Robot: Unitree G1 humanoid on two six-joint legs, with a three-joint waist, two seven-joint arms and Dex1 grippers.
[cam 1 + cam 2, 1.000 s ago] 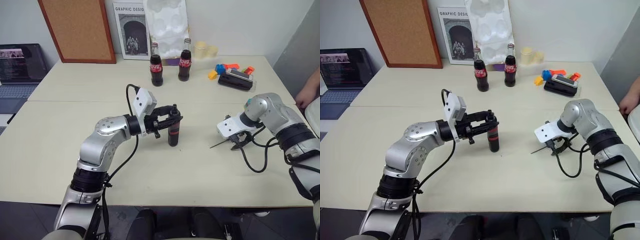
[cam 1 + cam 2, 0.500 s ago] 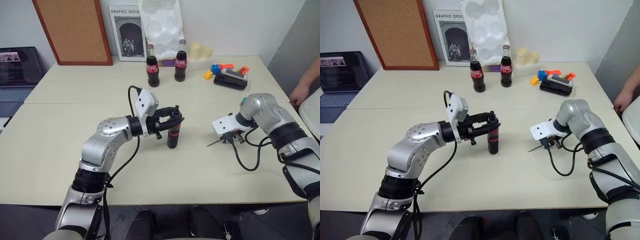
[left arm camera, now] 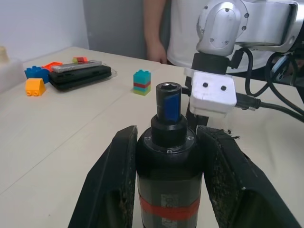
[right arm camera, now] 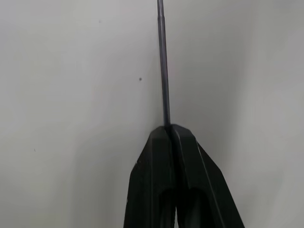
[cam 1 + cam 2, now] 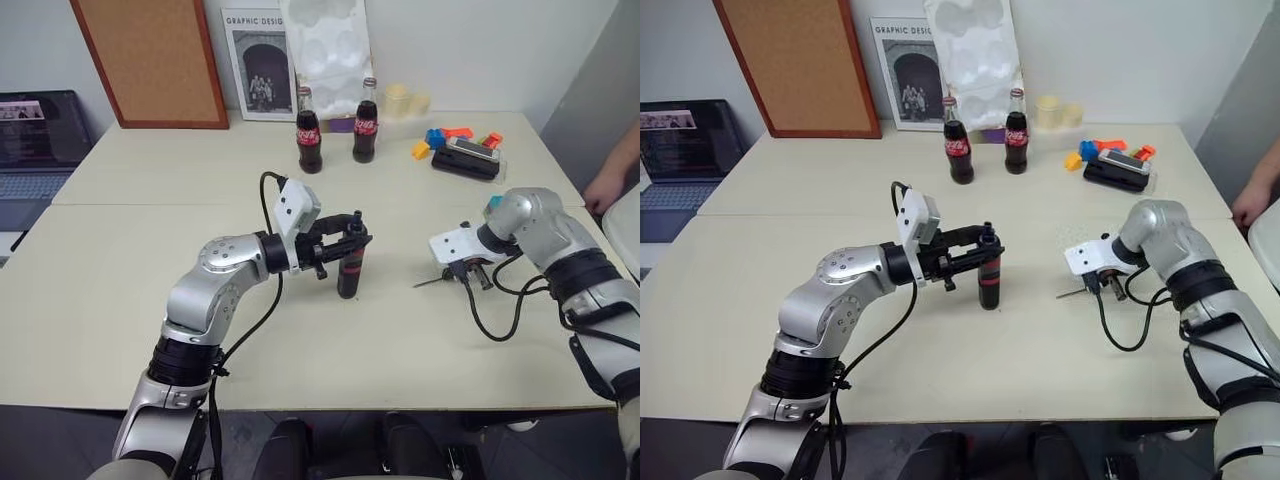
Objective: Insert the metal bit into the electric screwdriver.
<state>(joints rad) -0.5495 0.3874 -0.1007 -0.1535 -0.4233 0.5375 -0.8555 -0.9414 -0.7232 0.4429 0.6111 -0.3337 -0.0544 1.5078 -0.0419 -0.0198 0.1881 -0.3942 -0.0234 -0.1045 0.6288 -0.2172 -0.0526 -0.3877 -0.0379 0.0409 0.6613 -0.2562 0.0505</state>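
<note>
Counter (image 5: 120,230) spreads pale and wide in the left eye view. The left tool (image 5: 352,243) is clamped tight on the electric screwdriver (image 5: 347,272), which stands upright between its fingers with its lower end at the counter surface. Well to the right of it, the right tool (image 5: 458,277) points down at the counter, pinched shut on the metal bit (image 5: 430,282); the bit sticks out from the fingertips toward the left tool, low over the surface. Two cola bottles (image 5: 308,130) stand far beyond the left tool, and coloured toy blocks (image 5: 432,138) lie beyond the right one.

Left wrist view: the two black fingers (image 3: 111,183) press both sides of the screwdriver's black body, a red band just below their grip, the open socket end rising above them. Past it hangs the right tool's white wrist housing (image 3: 212,93).

Right wrist view: the fingers (image 4: 159,180) meet with no gap, the thin grey rod gripped at their tips and running straight out over the counter.
</note>
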